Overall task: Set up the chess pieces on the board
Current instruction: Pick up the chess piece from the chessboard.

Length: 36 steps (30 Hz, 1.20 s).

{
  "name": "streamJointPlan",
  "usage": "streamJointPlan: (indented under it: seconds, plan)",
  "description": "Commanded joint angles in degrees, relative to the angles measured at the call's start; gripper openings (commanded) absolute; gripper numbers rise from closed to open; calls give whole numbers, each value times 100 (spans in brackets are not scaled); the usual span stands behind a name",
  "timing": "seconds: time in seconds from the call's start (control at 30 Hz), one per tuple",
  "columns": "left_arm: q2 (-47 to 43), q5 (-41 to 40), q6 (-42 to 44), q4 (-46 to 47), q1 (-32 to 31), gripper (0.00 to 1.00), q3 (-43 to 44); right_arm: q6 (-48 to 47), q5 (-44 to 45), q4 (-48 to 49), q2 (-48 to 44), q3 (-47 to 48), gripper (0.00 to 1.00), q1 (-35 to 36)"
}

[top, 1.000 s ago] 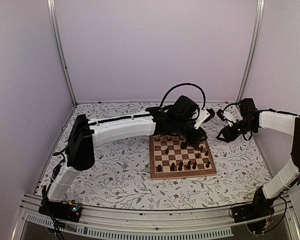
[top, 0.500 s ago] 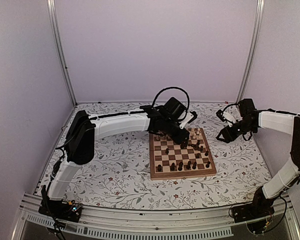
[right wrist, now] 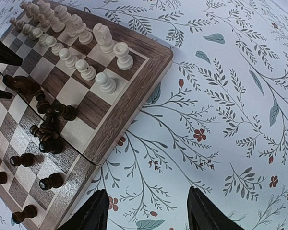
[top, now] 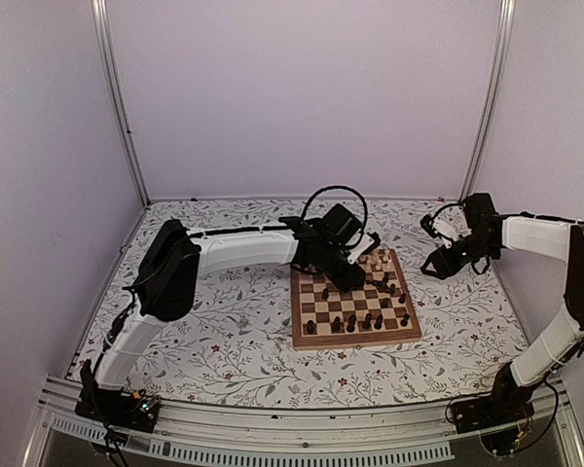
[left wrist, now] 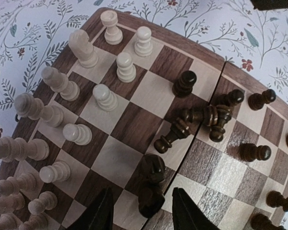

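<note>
Board [right wrist: 151, 69] corner, floral cloth [right wrist: 221, 120] beyond (right pincer [right wrist: 148, 201] spread)

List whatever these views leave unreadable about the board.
- Top external: the left gripper covers the board's far-left squares; the chess pieces are too small to identify.
- Left wrist: the frame edge crops the pale pieces at lower left.
- Right wrist: the board's dark-piece half runs off the left edge.

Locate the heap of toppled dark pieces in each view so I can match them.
Top external: the heap of dark pieces lies in the far right part of the board.
Left wrist: the heap is right of centre.
Right wrist: the heap is at left, below centre.
Shared landmark: the row of pale pawns near it.
</note>
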Motion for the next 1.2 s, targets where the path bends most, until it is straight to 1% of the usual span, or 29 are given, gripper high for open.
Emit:
streamJointPlan:
  seconds: [0.0,0.03,0.1,0.2,0.37,0.5,0.7,0.87,1.03,1.17]
  plan:
    - [91,116,-6,-22,88,42,16,-32,-42,-34,66,123,59,-17]
    - [93,129,-6,-22,88,39,9,-34,-47,-35,67,123,59,-20]
    - [89,181,3,-22,93,31,2,-35,-43,-33,76,121,59,-19]
    - [78,285,28,-27,92,24,-14,-38,-42,-42,85,123,59,-25]
    - [20,387,42,-146,89,14,-2,-38,-43,-63,112,131,59,-21]
    - [-299,338,16,-333,56,8,-165,-36,-50,-70,119,140,59,-25]
    - [-1456,110,-18,104,-85,6,-1299,-38,-73,-71,138,140,59,-19]
    - [-2202,-82,9,168,-285,6,-2064,-38,-95,-83,147,145,59,-22]
    - [-2500,-195,-85,104,-487,6,-2686,-29,-128,-94,164,149,59,-22]
    - [-2548,-394,-183,49,-576,5,-2985,-25,-156,-105,173,158,59,-19]
